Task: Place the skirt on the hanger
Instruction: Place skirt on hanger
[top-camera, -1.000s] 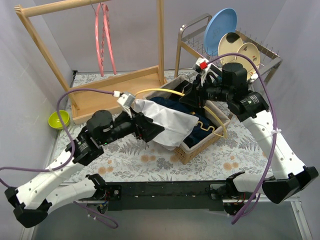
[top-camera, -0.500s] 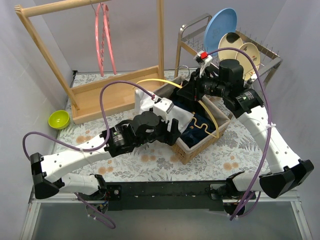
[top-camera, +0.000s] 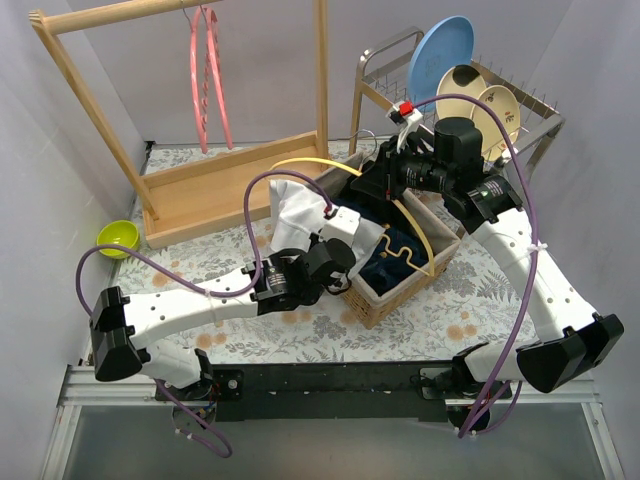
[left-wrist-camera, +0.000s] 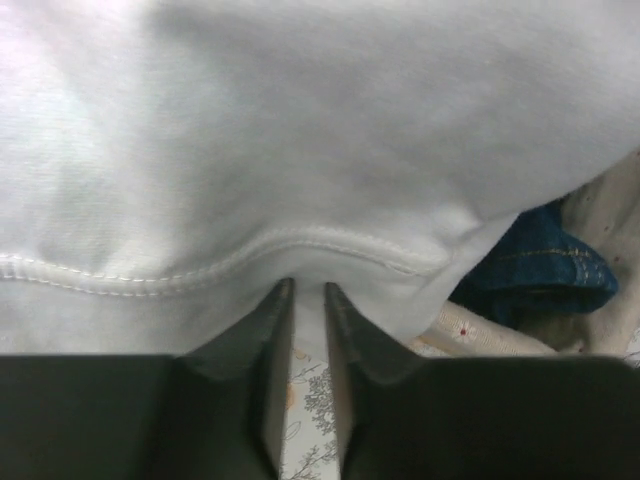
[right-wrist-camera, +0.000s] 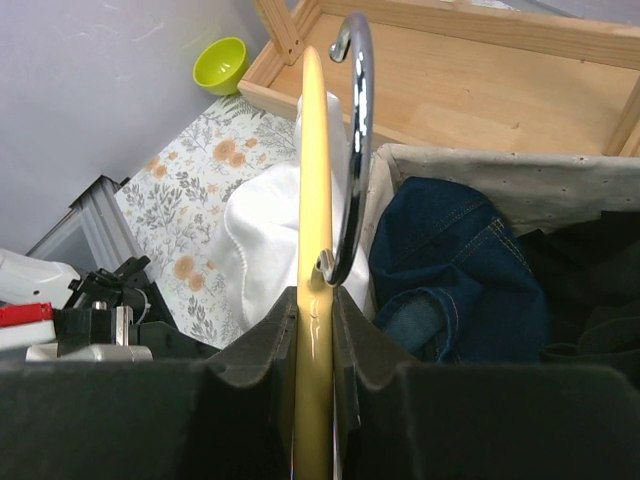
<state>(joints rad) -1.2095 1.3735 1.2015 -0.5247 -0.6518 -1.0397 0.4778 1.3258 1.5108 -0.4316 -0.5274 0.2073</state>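
Skirt (left-wrist-camera: 320, 130) cloth fills my nearest view: white, soft knit with a double-stitched hem that bows upward just beyond my left claw (left-wrist-camera: 307, 292), fingers nearly together with the fabric behind them, above the flowered bench (top-camera: 440, 320). The skirt spills over the left rim of the wicker basket (top-camera: 400, 292), beside crumpled dark denim (right-wrist-camera: 450, 270). To do this step well, I judge I should grip the thick hem seam rather than a loose single layer. I should lift slowly, so the limp cloth neither slides out nor drags the denim along. Further on, my right claw (right-wrist-camera: 315, 310) is clenched on the yellow hanger (right-wrist-camera: 313, 150), thin and smooth, its chrome hook (right-wrist-camera: 357, 120) curving upward, poised over the basket. Farthest stands the pale wooden rack (top-camera: 220, 185) carrying pink hangers (top-camera: 205, 90).
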